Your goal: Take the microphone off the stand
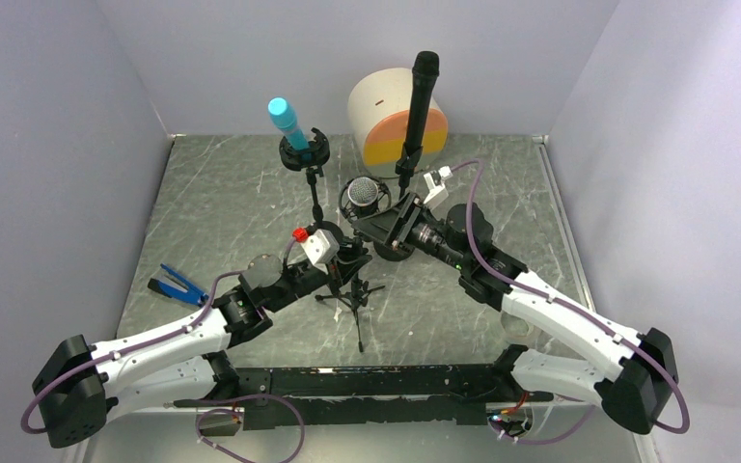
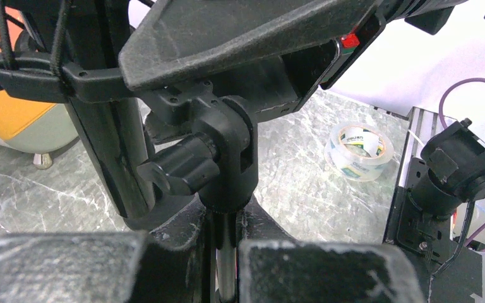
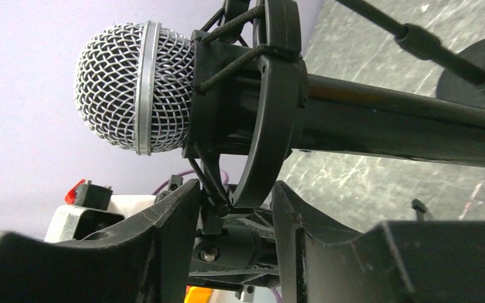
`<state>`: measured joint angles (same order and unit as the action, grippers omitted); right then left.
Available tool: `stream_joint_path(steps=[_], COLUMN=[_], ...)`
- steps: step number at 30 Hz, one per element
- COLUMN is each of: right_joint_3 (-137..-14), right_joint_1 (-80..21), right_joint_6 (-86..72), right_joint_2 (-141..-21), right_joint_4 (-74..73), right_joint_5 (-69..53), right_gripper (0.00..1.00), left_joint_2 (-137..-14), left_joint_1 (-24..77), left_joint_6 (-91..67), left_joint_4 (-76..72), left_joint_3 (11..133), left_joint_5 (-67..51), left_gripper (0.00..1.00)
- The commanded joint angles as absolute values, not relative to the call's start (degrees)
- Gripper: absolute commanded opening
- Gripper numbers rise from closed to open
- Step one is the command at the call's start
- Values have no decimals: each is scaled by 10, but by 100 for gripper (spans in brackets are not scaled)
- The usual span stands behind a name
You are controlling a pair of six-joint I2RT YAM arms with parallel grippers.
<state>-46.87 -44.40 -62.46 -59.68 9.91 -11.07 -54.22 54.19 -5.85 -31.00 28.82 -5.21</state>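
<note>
Starting nearest the bases, the left gripper (image 1: 344,258) is clamped on the stand (image 2: 225,265) pole, just below the swivel knob, which braces it. Farther out, the right gripper (image 3: 235,233) is spread, its fingers straddling the lower rim of the mount (image 3: 271,126). Whether either pad touches that rim cannot be confirmed from the wrist view. The mic (image 3: 123,88) sits in the mount, directly above the right fingers. Its long axis runs level across the right wrist view, grille to the left and body to the right, roughly parallel to the jaws' closing line. The right arm is the nearer one. Judged from this, it must rise and turn across the body before it can grip, and the mic would then slide out along that axis.
</note>
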Motion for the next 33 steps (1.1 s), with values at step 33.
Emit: stream_joint_path(steps=[33], right_joint_3=[-351], right_joint_1=[-444], right_joint_6=[-739], right_joint_2=[-588], right_joint_4=[273], right_joint_5=[-102], right_gripper=[31], left_joint_2=[-513], left_joint_1=[541], left_joint_6=[-71], left_joint_4=[-341], left_joint_3=[269], left_joint_5=[-53], left_gripper=[13])
